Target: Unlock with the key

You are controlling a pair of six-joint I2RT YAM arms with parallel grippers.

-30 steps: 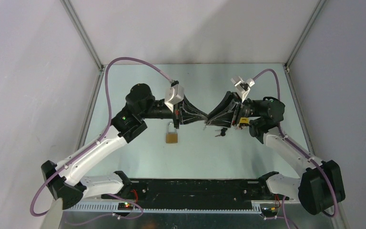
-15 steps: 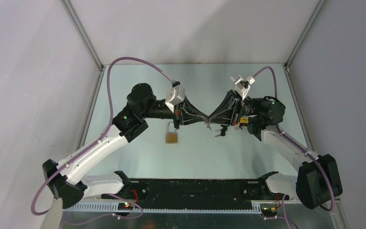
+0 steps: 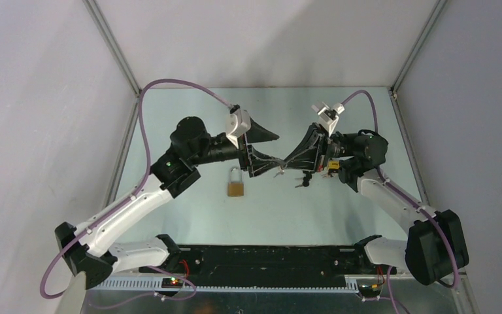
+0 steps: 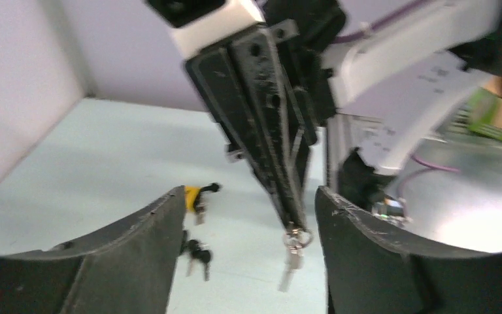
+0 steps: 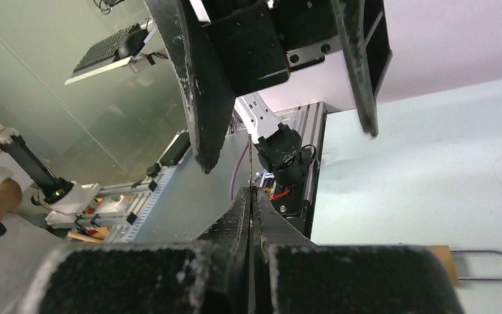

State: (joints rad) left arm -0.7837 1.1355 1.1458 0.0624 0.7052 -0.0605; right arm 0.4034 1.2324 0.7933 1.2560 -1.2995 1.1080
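The silver key [image 4: 289, 265] dangles by its ring [image 4: 297, 237] from the tips of my right gripper [image 3: 281, 168], which is shut on it above the table. My left gripper [image 3: 268, 157] faces it with jaws wide open, one finger on each side of the right gripper's tips and touching nothing; the left wrist view shows this open left gripper [image 4: 250, 191] around the hanging key. The brass padlock [image 3: 236, 186] lies flat on the table below the left wrist, shackle pointing away. In the right wrist view its shackle [image 5: 490, 265] shows at bottom right, below the right gripper [image 5: 253, 193].
A bunch of black-headed keys [image 3: 302, 183] with a yellow tag [image 3: 332, 167] lies on the table under the right wrist; the same bunch [image 4: 196, 252] appears in the left wrist view. Grey walls enclose the table [image 3: 189, 111] on three sides.
My left gripper has opened and let go of the key, drawing back slightly left. My right gripper has shut on the key's ring and now holds it alone.
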